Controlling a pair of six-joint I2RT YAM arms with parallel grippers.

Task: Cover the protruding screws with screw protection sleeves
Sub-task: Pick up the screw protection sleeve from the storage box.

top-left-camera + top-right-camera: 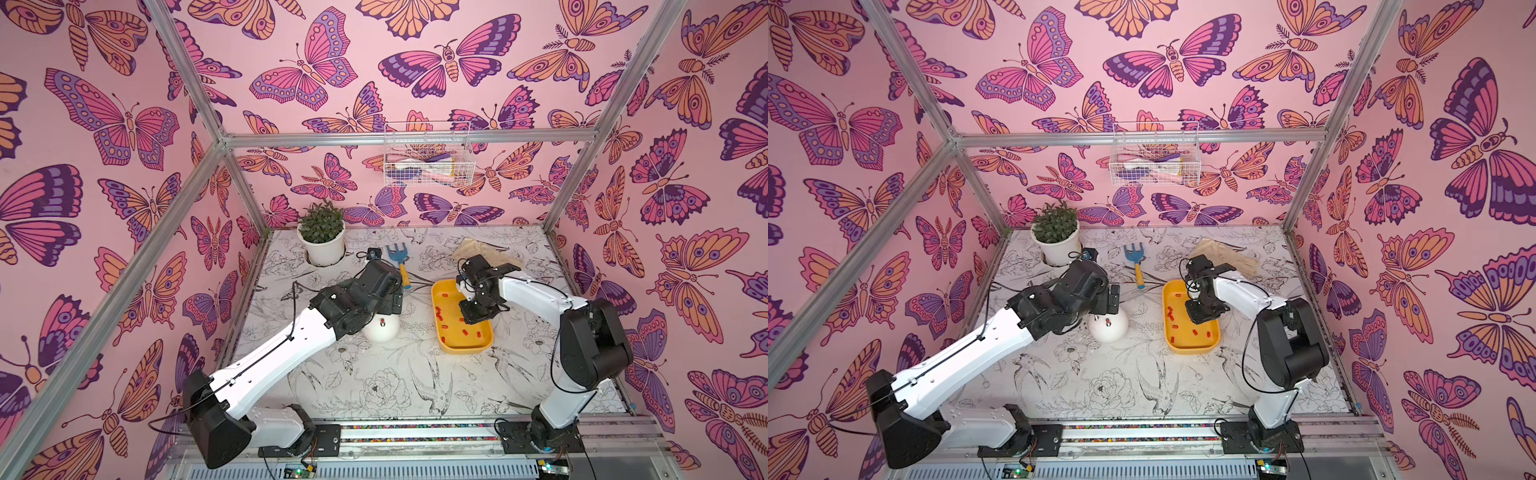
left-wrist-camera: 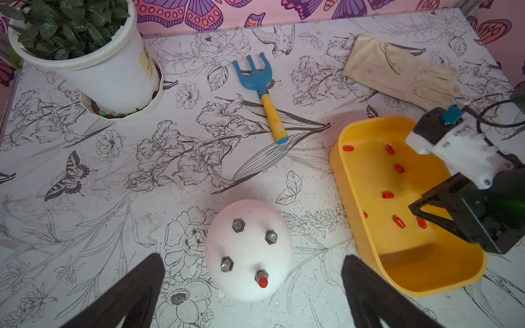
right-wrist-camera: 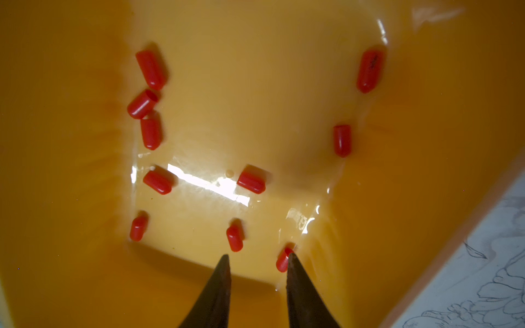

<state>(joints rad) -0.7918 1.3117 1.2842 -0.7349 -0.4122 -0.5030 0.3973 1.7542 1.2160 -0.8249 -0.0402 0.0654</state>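
- Leftmost, we see a potted plant [image 2: 108,71] in a white pot at the back corner of the table, well apart from the work.
- The left gripper [image 2: 252,256] hangs over the white dome [image 2: 252,247]. Its fingers [image 2: 136,286] are spread as wide as they go, one on each side of the dome. They touch nothing and hold nothing.
- In both top views the left arm's wrist covers part of the dome [image 1: 384,330].
- The protruding screws [image 2: 238,225] stand up from the top of the dome, four of them, each with a nut at its base. Three are bare, and the one nearest the left wrist camera wears a red cap [image 2: 263,281].
- A blue rake [image 2: 265,93] with a yellow handle lies behind the dome, near it but not touching.
- The yellow tray [image 2: 426,264] sits just right of the dome, with a gap of table between them.
- The screw protection sleeves [image 3: 251,183] lie loose and scattered on the tray floor.
- The right gripper [image 3: 258,255] points down inside the tray, hiding part of its floor from above. Its fingers [image 3: 216,295] are partly open, with bare tray floor between them.
- One sleeve [image 3: 282,261] lies right against a fingertip, partly hidden behind it. We cannot tell whether they touch.
- A pale glove [image 2: 397,73] lies behind the tray, and a wire basket [image 1: 428,156] hangs on the back wall.
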